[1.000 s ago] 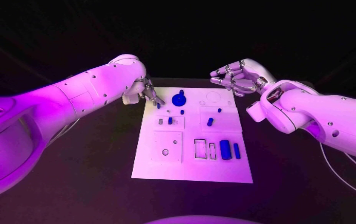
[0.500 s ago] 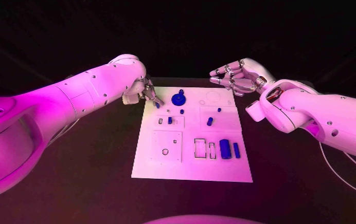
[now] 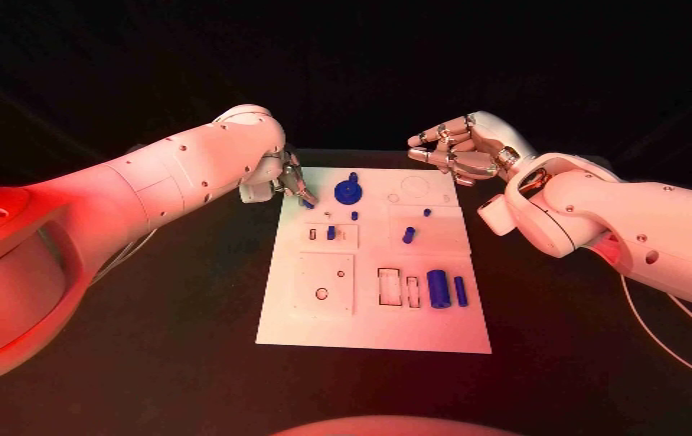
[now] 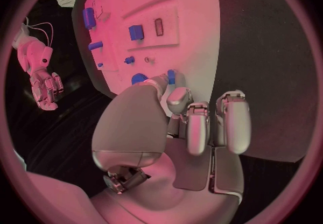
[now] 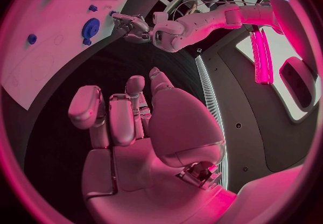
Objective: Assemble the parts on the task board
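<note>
While our left hand (image 3: 278, 178) sits at the far left corner of the task board (image 3: 372, 331), we see a small blue peg (image 4: 171, 76) at its fingertips. It looks pinched there, so we think this hand is holding the peg, with the other fingers close together. The peg is just above the white board, right beside the blue gear (image 3: 348, 193).

Our right hand (image 3: 462, 153) hangs past the far right corner of the board. Its fingers are curled in and there is nothing in them.

More blue parts lie down the board. Two small pegs (image 3: 408, 235) stand near the middle, and a fat blue roller (image 3: 437, 289) and a thin blue bar (image 3: 460, 290) lie side by side nearer to us. Their long sides point from us toward the far edge.

The gear is much nearer to our left hand than to our right. It lies just to the inside of the left fingers, toward the middle of the board. We think the left hand needs to move nearer to us to put its peg in the slot in the small white plate.
</note>
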Tool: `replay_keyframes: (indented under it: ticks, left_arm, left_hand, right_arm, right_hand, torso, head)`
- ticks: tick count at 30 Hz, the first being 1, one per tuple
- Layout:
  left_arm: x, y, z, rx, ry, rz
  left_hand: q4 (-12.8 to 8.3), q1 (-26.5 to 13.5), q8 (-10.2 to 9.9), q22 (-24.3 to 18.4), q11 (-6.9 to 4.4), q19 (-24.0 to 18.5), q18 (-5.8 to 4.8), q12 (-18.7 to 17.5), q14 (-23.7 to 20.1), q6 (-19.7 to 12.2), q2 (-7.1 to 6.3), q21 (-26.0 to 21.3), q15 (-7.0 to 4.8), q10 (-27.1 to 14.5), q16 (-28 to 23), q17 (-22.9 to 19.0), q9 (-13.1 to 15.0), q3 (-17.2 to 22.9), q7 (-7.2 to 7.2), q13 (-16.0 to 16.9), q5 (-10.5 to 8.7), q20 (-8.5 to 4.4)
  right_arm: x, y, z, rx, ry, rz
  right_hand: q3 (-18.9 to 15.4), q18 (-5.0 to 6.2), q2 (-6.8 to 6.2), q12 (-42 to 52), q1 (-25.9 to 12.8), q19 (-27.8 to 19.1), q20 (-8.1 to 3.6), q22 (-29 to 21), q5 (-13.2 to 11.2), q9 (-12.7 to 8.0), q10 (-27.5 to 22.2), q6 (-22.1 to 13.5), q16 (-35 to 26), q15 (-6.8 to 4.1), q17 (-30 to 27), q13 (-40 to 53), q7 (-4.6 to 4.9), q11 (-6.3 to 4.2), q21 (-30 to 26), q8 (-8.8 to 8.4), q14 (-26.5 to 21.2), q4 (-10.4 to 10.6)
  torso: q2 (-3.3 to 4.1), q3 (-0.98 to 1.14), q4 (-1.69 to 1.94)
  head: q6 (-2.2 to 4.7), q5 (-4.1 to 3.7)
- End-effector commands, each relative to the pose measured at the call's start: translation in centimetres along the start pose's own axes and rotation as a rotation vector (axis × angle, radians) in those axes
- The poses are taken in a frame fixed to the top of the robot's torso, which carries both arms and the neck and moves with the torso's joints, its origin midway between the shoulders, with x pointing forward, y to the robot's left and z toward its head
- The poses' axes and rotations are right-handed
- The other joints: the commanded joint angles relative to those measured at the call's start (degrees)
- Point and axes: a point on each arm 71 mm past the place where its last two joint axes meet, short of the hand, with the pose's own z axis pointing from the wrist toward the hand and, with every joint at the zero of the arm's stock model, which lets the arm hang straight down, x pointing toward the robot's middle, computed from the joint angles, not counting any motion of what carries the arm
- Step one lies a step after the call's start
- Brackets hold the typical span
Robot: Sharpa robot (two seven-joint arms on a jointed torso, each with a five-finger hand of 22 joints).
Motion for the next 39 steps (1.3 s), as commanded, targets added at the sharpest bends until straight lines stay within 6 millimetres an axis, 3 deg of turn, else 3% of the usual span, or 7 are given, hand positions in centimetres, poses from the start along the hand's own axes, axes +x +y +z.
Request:
replay_keyframes:
  ticks: [1, 4, 6, 11, 17, 32, 39]
  left_arm:
    - [0.2, -0.2, -0.2, 0.043, 0.008, -0.046]
    - [0.2, 0.0, -0.6, 0.057, -0.004, -0.063]
    - [0.3, 0.2, -1.0, 0.074, -0.02, -0.075]
    - [0.7, 0.4, -2.2, 0.13, -0.066, -0.1]
    - [1.7, 0.9, -3.5, 0.182, -0.095, -0.116]
    - [5.7, 1.8, -3.6, 0.201, -0.066, -0.056]
    - [6.3, 1.5, -3.5, 0.194, -0.056, -0.023]
  left_hand:
    - [-9.7, -2.3, 0.6, 9.1, -0.12, 2.5, 0.23, 0.4, 6.1, 0.2, -1.14, 0.0, 0.06, 0.7, 0.1, 15.1, 0.6, 11.8, 0.14, 0.0, 0.26, 0.38]
    - [-10.3, -3.5, 1.0, 9.3, -0.21, 2.6, 0.21, 0.5, 6.1, 0.3, -1.71, 0.1, 0.07, 0.9, 0.1, 15.1, 1.0, 13.2, 0.12, 0.0, 1.67, 0.3]
    - [-10.9, -4.4, 1.3, 9.4, -0.25, 2.6, 0.18, 0.5, 6.1, 0.3, -2.19, 0.2, 0.02, 1.0, 0.1, 15.1, 1.4, 14.1, 0.05, 0.0, 2.95, 0.26]
    - [-12.1, -6.0, 1.8, 10.0, -0.44, 3.0, -0.01, 1.2, 6.1, 0.7, -3.1, 0.8, -0.12, 1.7, 0.1, 15.1, 1.9, 15.6, -0.14, 0.5, 5.52, 0.09]
    - [-13.2, -7.3, 1.9, 10.4, -0.66, 3.3, -0.15, 1.9, 6.1, 1.3, -3.93, 1.3, -0.27, 2.6, 0.1, 15.1, 2.1, 16.4, -0.35, 1.2, 8.47, -0.13]
    - [-13.6, -7.6, 1.9, 10.6, -0.72, 3.4, -0.22, 2.2, 6.1, 1.5, -4.14, 1.5, -0.32, 2.8, 0.1, 15.1, 2.2, 16.5, -0.42, 1.5, 9.09, -0.19]
    - [-13.7, -7.6, 1.9, 10.6, -0.74, 3.4, -0.22, 2.3, 6.1, 1.6, -4.2, 1.5, -0.33, 2.9, 0.1, 15.1, 2.2, 16.6, -0.44, 1.7, 9.23, -0.21]
  right_arm:
    - [0.2, 0.1, 0.0, -0.008, 0.017, 0.005]
    - [0.2, 0.0, 0.0, -0.005, 0.017, 0.006]
    - [0.1, 0.0, 0.0, -0.003, 0.017, 0.006]
    - [0.1, -0.1, -0.1, 0.001, 0.016, 0.007]
    - [0.1, -0.2, -0.1, 0.006, 0.017, 0.008]
    - [0.2, -0.4, -0.3, 0.011, 0.02, 0.01]
    - [0.2, -0.5, -0.3, 0.012, 0.022, 0.01]
  right_hand:
    - [0.0, 0.32, 0.58, 0.2, 0.2, -0.4, -0.12, -0.1, 0.3, 0.0, -0.1, -0.2, -0.2, 0.2, 0.0, 0.0, 0.23, 0.0, -0.3, 0.09, 1.4, 0.1]
    - [-0.1, 0.32, 0.61, 0.3, 0.1, -0.4, -0.12, -0.1, 0.3, 0.0, 0.0, -0.2, -0.3, 0.2, 0.0, 0.1, 0.23, 0.01, -0.3, 0.1, 1.4, 0.1]
    - [-0.1, 0.32, 0.61, 0.3, 0.1, -0.4, -0.12, -0.1, 0.3, 0.0, 0.0, -0.2, -0.3, 0.2, 0.0, 0.1, 0.23, 0.01, -0.3, 0.1, 1.4, 0.1]
    - [-0.1, 0.32, 0.61, 0.3, 0.1, -0.4, -0.12, -0.1, 0.3, 0.0, 0.0, -0.2, -0.3, 0.2, 0.0, 0.1, 0.23, 0.01, -0.3, 0.1, 1.4, 0.1]
    - [-0.1, 0.32, 0.63, 0.3, 0.1, -0.4, -0.12, -0.1, 0.3, 0.0, 0.0, -0.2, -0.3, 0.21, 0.0, 0.1, 0.24, 0.02, -0.3, 0.11, 1.4, 0.2]
    - [-0.1, 0.32, 0.63, 0.3, 0.1, -0.4, -0.12, -0.1, 0.3, 0.0, 0.0, -0.2, -0.3, 0.21, 0.0, 0.1, 0.24, 0.02, -0.3, 0.11, 1.4, 0.2]
    - [-0.2, 0.32, 0.65, 0.2, 0.0, -0.4, -0.12, -0.1, 0.3, 0.0, 0.0, -0.2, -0.3, 0.21, -0.1, 0.0, 0.24, 0.02, -0.4, 0.11, 1.4, 0.3]
  torso:
    - [-0.04, 0.05, 0.02]
    - [-0.07, 0.03, 0.03]
    - [-0.11, 0.06, 0.09]
    - [-0.29, 0.2, 0.41]
    - [-0.35, 0.24, 0.47]
    - [-0.29, 0.18, 0.47]
    - [-0.23, 0.19, 0.37]
  head:
    - [0.1, 0.04]
    - [0.61, -0.07]
    - [0.34, -0.07]
    - [0.52, -0.02]
    - [0.52, 0.13]
    - [0.54, 0.56]
    - [0.12, 0.6]
